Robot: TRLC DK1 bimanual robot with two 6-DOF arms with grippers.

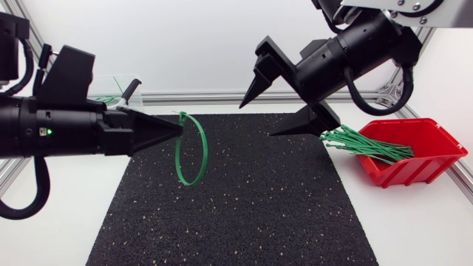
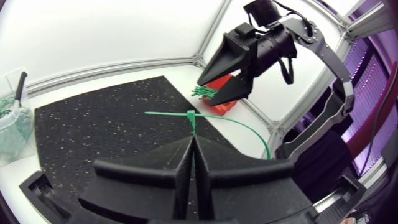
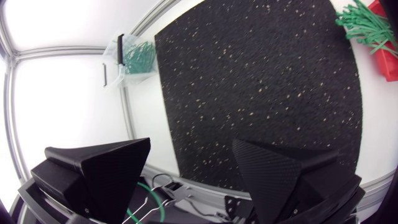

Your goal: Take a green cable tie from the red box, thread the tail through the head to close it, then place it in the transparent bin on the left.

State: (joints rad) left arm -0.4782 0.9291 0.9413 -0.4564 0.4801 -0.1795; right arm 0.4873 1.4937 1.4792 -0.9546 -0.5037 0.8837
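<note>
Near the right edge of the table, a red plastic box (image 1: 425, 148) sits tipped with its open side towards the mat. A bundle of loose green ties (image 1: 366, 144) spills over its lip. At the far left corner stands a transparent plastic bin (image 1: 112, 83) with more green ties inside and a slim black handle (image 1: 131, 90) propped at its rim. From overhead, our left arm's black body hides part of this bin.

The green cable tie (image 1: 192, 151) is already closed into a loop. It hangs in the air over the left half of the mat, well apart from both box and bin. Our left gripper (image 1: 179, 125) has its fingers pressed together, clamped on the tie just by the head. The left wrist view shows the short tail sticking out sideways ahead of the fingertips.

Our left arm lies level, coming in from the side and pointing towards the middle. Our right arm comes down from the far right corner. Our right gripper (image 1: 258, 120) is held above the mat's far edge, between the loop and the red box, with its fingers spread wide around nothing.

A black speckled rubber mat (image 1: 236, 199) covers the middle of the white table (image 1: 52, 236). An aluminium rail (image 1: 214, 97) runs along the far edge.
</note>
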